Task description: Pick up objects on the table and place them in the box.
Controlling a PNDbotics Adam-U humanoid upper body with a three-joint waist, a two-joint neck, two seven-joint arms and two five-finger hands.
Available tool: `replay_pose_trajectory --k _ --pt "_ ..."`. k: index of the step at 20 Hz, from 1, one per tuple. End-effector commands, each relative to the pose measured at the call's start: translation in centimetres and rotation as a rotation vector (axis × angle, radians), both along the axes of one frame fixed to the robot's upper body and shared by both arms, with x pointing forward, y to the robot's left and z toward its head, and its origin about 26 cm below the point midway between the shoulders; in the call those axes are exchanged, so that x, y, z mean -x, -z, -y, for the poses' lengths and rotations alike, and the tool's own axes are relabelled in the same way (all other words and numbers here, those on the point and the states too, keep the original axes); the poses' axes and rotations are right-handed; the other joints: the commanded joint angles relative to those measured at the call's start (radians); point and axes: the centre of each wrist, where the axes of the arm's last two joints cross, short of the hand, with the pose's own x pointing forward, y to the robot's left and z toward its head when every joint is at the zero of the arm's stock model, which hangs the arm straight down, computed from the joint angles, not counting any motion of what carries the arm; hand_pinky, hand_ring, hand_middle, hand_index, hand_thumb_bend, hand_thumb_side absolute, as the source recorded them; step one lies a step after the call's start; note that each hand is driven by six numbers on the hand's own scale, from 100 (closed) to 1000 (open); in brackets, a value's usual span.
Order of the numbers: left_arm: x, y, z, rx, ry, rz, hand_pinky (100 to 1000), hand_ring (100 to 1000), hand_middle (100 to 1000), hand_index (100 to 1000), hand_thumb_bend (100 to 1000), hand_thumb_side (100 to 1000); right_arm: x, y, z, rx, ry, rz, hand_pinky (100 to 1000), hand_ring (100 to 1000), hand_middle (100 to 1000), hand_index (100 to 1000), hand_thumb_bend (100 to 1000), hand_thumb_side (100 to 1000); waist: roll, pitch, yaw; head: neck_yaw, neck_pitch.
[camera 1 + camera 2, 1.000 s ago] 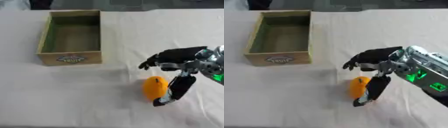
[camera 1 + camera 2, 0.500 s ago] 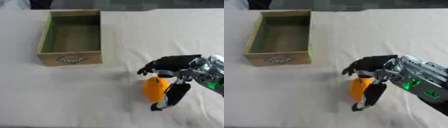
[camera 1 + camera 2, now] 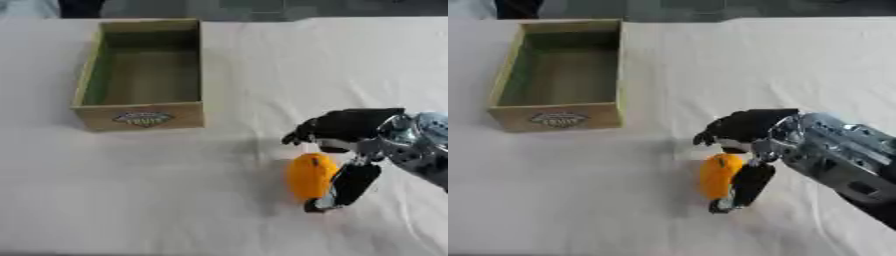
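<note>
Right hand reaching around an orange fruit on the white tablecloth.

The smooth, rounded orange-yellow fruit [image 3: 310, 176] stands on end on the white cloth-covered table [image 3: 157, 200], well to the right of the open wooden box with a green-tinted inside and a printed label [image 3: 140, 75]. The black right hand [image 3: 348, 131] arches over it: curled fingers above the fruit's top, thumb [image 3: 346, 186] down along its right side, touching it. The fruit rests on the cloth, not lifted.

Right hand [image 3: 350, 131] enters from the right edge, palm down, fingers [image 3: 302, 135] curled forward, thumb [image 3: 346, 186] extended downward. Silver forearm [image 3: 842, 157] trails behind.
</note>
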Motion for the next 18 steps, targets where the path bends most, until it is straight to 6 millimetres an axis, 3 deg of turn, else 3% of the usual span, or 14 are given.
replay_pose_trajectory --k 1,10,15,18 --pt "0.2 -0.8 0.0 -0.019 0.01 0.028 745 700 700 873 100 914 0.1 -1.4 0.8 0.039 0.055 0.039 731 904 852 1000 529 525 -0.001 -0.016 0.0 0.0 -0.011" --pt "0.2 -0.9 0.1 -0.014 0.012 0.033 745 702 700 874 100 912 -1.0 0.5 1.1 0.034 0.058 -0.075 730 895 837 1000 573 498 -0.004 -0.014 0.01 -0.008 -0.014" --pt "0.2 -0.9 0.1 -0.012 0.013 0.035 745 702 700 875 100 912 -2.0 1.4 0.9 0.027 0.074 -0.113 722 876 758 989 562 492 -0.004 -0.012 0.015 -0.012 -0.015" --pt "0.2 -0.9 0.1 -0.01 0.013 0.035 745 702 700 875 100 911 -2.4 1.6 0.7 0.016 0.088 -0.122 709 861 680 934 540 492 -0.004 -0.01 0.017 -0.012 -0.015"
